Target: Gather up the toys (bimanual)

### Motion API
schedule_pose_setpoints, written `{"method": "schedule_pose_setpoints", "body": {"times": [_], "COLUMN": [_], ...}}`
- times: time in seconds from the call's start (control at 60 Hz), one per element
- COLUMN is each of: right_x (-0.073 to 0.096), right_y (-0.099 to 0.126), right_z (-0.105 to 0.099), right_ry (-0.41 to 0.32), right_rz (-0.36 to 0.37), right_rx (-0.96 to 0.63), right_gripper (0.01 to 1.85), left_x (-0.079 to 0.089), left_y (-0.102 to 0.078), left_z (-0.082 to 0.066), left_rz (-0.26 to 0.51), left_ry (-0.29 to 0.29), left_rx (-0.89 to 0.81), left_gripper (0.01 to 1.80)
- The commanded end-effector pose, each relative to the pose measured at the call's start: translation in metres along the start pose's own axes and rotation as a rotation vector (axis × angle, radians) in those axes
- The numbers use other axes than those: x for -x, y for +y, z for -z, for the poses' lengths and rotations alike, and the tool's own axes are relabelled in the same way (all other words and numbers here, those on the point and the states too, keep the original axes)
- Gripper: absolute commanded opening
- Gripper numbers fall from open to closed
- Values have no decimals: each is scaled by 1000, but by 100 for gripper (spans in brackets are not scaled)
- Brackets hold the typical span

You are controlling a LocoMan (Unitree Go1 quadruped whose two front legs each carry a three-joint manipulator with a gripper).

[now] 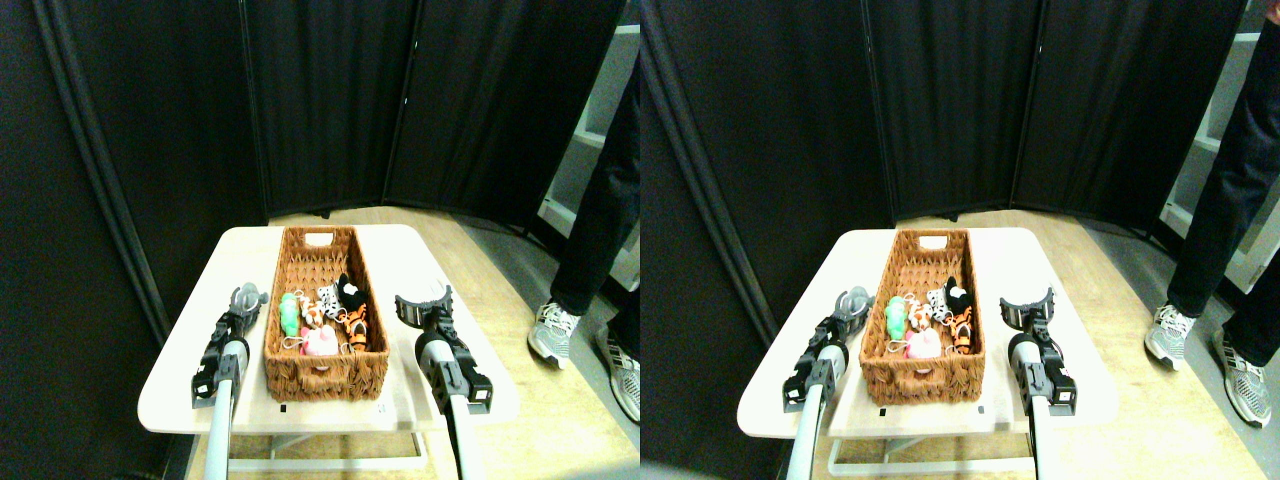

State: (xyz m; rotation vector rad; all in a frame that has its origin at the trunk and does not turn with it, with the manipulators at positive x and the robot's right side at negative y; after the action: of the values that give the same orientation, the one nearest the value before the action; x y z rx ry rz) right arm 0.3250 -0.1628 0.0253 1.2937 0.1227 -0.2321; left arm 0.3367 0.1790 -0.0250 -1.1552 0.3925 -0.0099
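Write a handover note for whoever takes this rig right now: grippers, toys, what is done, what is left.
Left gripper: beside the long brown wicker basket, on its left, over the pale rounded table, with something grey at its tip; whether that is a toy is unclear.
Right gripper: open and empty, on the basket's right.
Toys: the green figure, pink figure, orange-black striped tiger, white black-spotted figure and a black one lie in the basket's near half.
Done: no toy lies loose on the table.
Left: check the left gripper's tip. A person's legs stand at right.
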Motion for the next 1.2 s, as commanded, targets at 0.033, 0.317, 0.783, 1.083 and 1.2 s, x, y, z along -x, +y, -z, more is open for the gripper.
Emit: {"method": "schedule_pose_setpoints", "body": {"times": [0.033,0.317,0.783,1.083,1.2], "right_x": [-4,-6,-2,3,6], "right_y": [7,7,6,5,4], "right_z": [1,0,-3,-8,-11], "right_ry": [-13,-22,-26,-39,-42], "right_rz": [-36,-31,-46,-63,-72], "right_rx": [-22,-32,-13,-2,0], "right_gripper": [83,85,87,89,87], "left_x": [3,16,26,25,25], "left_y": [-17,-54,-110,-146,-155], "left_z": [-10,-20,0,35,54], "left_rz": [61,96,203,228,213], "left_ry": [-1,54,163,225,232], "left_rx": [-30,-75,-52,23,72], "left_gripper": [1,1,1,1,1]}}
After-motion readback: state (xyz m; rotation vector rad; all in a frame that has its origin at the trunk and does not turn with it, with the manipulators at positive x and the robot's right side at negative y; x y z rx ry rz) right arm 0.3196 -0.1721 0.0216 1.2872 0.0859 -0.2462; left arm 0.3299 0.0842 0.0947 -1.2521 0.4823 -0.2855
